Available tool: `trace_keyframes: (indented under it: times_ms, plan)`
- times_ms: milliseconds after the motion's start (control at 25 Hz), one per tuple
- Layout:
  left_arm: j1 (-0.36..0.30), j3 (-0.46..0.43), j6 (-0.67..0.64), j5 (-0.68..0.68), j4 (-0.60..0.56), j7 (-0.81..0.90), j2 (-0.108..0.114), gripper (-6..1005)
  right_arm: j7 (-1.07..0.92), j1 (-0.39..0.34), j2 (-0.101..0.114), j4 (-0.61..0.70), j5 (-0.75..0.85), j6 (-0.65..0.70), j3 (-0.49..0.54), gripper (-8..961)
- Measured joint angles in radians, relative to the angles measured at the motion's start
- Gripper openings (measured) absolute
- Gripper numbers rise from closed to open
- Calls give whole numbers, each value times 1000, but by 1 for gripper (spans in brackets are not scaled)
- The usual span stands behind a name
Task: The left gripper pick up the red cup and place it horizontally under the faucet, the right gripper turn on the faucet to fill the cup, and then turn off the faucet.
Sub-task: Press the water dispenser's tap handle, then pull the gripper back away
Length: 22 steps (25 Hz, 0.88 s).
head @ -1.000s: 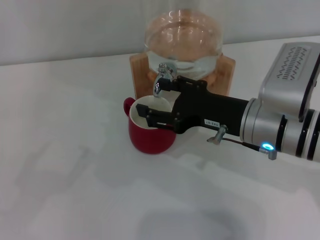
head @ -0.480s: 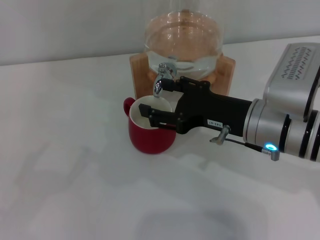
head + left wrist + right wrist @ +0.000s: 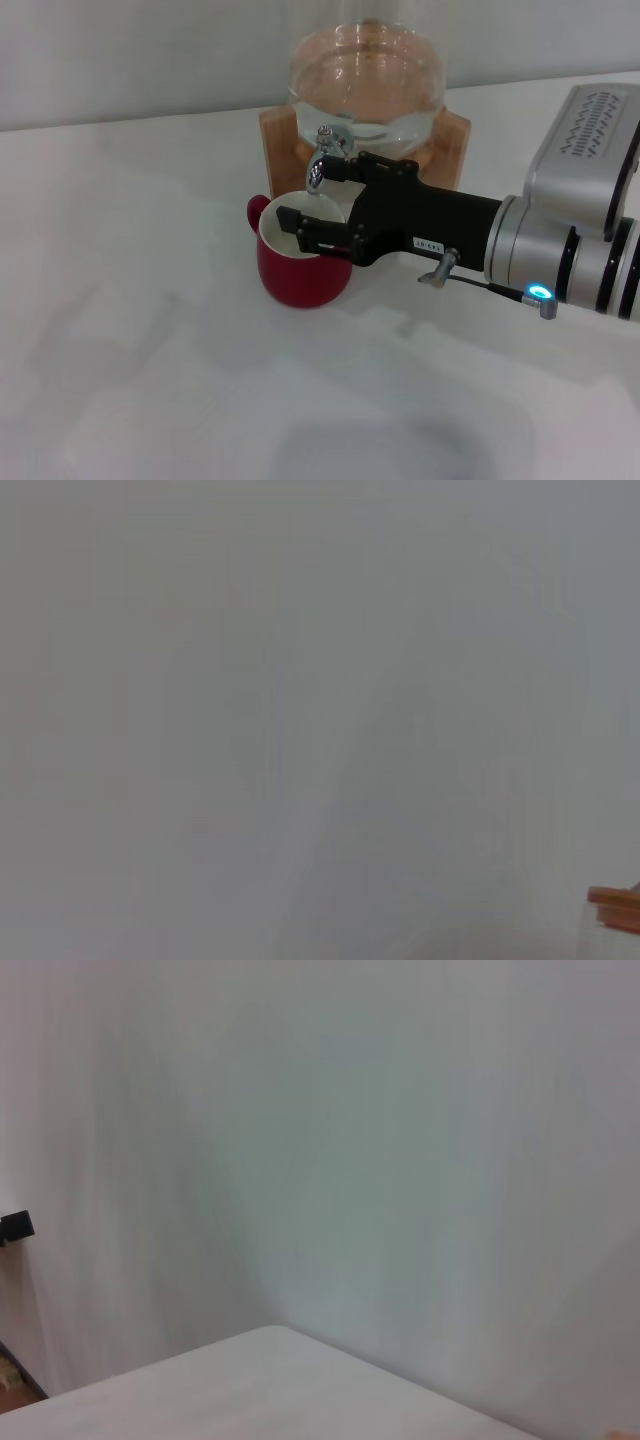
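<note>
The red cup (image 3: 300, 275) stands upright on the white table, its handle to the left and its white inside showing. Right above its rim hangs the chrome faucet (image 3: 320, 160), on the front of the glass jar (image 3: 365, 85). My right gripper (image 3: 303, 195) reaches in from the right, open. Its upper finger lies beside the faucet's spout, and its lower finger (image 3: 310, 228) is over the cup's mouth. No stream of water shows. The left gripper is out of view.
The jar sits in a wooden stand (image 3: 450, 135) at the back of the table (image 3: 150, 350). A corner of that stand (image 3: 615, 908) shows in the left wrist view. The right wrist view shows mostly a pale wall and a white surface.
The right arm's wrist has shifted very slightly. The gripper stays at the faucet over the cup, and the cup has not moved.
</note>
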<state>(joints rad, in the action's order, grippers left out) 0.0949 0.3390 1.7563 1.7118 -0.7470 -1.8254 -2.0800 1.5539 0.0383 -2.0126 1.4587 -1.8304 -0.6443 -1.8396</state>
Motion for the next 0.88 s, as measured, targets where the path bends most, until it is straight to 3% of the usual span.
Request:
trace_keyframes:
  times_ms: [880]
  plan:
    - [9, 1, 0, 3, 0, 0, 1, 890, 0, -8, 2, -20, -1, -2, 64, 795]
